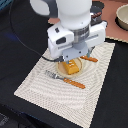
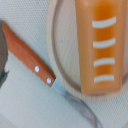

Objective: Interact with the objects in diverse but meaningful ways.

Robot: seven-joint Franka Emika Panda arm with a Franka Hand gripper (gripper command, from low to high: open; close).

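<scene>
Dark table (image 1: 112, 85) under a pale striped placemat (image 1: 45, 85) (slightly askew).

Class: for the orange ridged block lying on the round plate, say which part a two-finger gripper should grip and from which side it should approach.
Grip the orange block across its long, straight sides, near the middle, coming from above. It lies flat on the tan plate, so its ends and underside are harder to reach.

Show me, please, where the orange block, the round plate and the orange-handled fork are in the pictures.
orange block (image 2: 100, 47): wrist view, on its ridged top face.
round plate (image 2: 62, 60): wrist view, on bare surface inside its rim.
orange-handled fork (image 1: 75, 83): exterior view, on its orange handle.
</scene>
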